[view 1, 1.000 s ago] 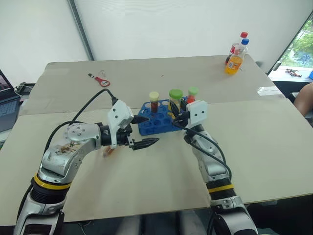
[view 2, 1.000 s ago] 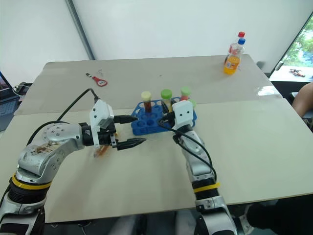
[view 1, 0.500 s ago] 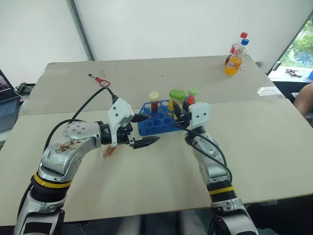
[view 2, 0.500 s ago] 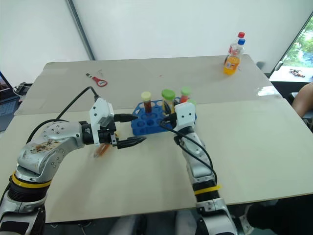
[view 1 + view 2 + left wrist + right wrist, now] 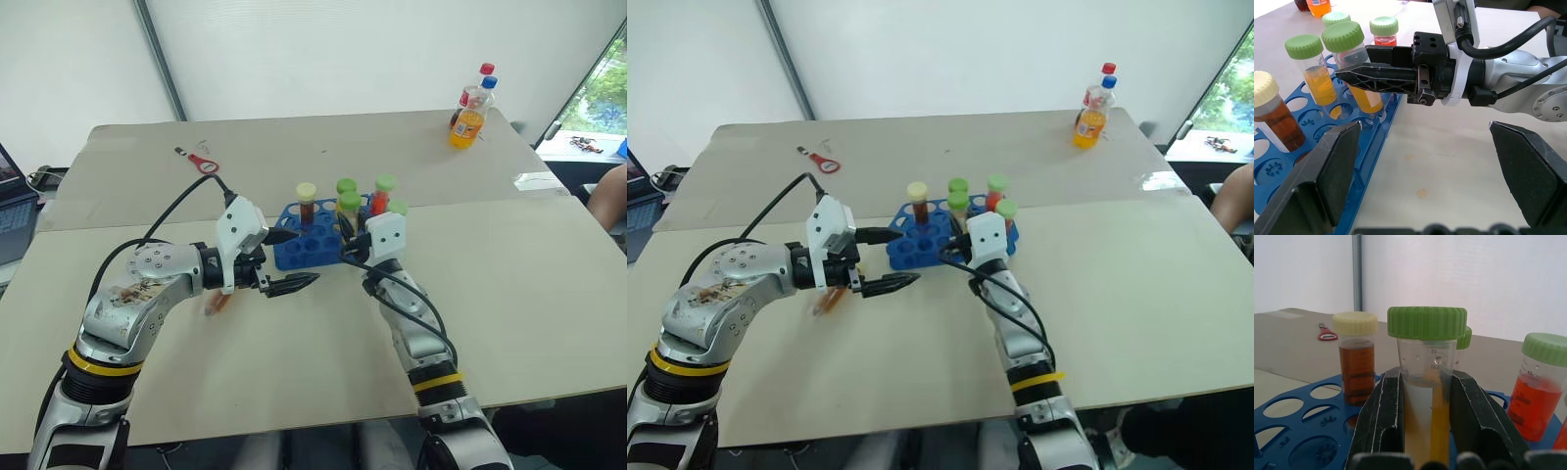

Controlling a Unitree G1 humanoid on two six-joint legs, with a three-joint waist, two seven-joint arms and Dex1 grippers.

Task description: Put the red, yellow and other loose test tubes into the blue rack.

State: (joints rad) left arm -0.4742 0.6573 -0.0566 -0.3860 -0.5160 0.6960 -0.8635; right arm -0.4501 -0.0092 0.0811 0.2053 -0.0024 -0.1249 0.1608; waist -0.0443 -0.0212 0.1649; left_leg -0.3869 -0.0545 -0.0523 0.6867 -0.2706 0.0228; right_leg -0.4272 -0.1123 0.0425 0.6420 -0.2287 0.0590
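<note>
Left eye view: the beige table (image 5: pixel 549 294) spans the scene. The left gripper (image 5: pixel 291 262) hovers well above it at about 9 o'clock from the blue rack (image 5: pixel 312 251), its two black fingers spread wide with nothing between them. The right gripper (image 5: pixel 1382 78) reaches in at the rack's 4 o'clock side, its fingers clamped on a yellow tube with a green cap (image 5: pixel 1426 396), which stands upright over the near row of rack holes; whether its tip sits in a hole cannot be told. The rack lies near the table's middle. In it stand an amber tube with a cream cap (image 5: pixel 308 203) at the 10 o'clock end, another yellow, green-capped tube (image 5: pixel 1313 72), and a red tube with a green cap (image 5: pixel 382 193) toward 2 o'clock. One more green cap (image 5: pixel 396 208) shows at the rack's 3 o'clock edge. Two drink bottles (image 5: pixel 472 110) stand far off at 1 o'clock. A loose orange tube (image 5: pixel 217 302) lies flat on the table under the left arm, at 8 o'clock from the rack. A small red-handled tool (image 5: pixel 201 160) lies at 11 o'clock.
</note>
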